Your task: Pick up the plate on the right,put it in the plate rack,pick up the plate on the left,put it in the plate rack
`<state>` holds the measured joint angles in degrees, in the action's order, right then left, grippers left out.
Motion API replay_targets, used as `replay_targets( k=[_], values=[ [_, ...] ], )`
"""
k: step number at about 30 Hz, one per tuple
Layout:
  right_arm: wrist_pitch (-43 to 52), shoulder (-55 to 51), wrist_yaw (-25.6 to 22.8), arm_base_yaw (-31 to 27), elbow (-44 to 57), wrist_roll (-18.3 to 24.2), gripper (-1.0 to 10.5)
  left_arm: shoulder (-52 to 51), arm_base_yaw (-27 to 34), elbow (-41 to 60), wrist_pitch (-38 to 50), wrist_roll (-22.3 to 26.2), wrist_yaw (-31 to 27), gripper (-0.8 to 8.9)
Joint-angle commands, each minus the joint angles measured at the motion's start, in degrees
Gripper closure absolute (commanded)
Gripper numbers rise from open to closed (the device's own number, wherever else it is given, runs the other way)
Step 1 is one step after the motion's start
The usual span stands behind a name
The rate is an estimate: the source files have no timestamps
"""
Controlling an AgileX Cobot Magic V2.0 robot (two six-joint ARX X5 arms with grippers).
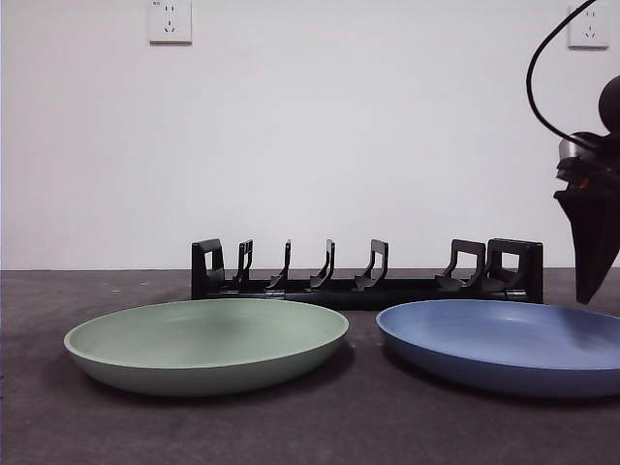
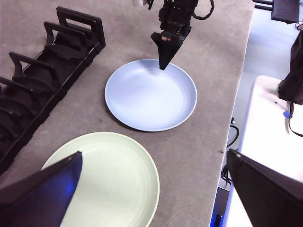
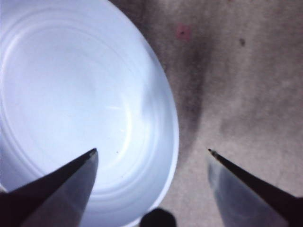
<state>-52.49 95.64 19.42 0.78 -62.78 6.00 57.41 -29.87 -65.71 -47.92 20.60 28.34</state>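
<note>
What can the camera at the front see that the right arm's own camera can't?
Only the front view shows the green plate, the plate rack behind both plates and the wall sockets. Only the right wrist view shows the right gripper from above, its fingers spread open over the blue plate's rim. Both show the blue plate on the grey table.

Two plates in front of a rack on the counter

The left plate (image 1: 206, 344) and right plate (image 1: 504, 344) lie side by side, apart, on the counter (image 1: 320, 426). The plate rack (image 1: 366, 274) stands behind them. The right gripper (image 1: 593, 291) hangs over the right plate's outer edge.
</note>
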Motion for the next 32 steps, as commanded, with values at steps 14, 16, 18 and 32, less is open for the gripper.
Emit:
replay_targets(
  k=[14,16,18,32],
  values=[
    [1.75,3.54,-2.58,3.02,0.24,-0.46,8.3,0.15,-0.22,-0.09,0.55,0.92,-0.11,1.84],
    [1.97,3.54,-2.58,3.02,0.35,-0.44,8.6,0.15,-0.22,-0.09,0.48,0.92,-0.11,1.84],
    [2.4,3.54,-2.58,3.02,0.37,-0.42,9.0,0.15,-0.22,-0.09,0.44,0.94,-0.09,1.85],
    [3.13,1.29,-2.56,2.91,0.26,0.09,9.6,0.15,-0.24,-0.09,0.37,0.94,-0.07,1.85]
  ],
)
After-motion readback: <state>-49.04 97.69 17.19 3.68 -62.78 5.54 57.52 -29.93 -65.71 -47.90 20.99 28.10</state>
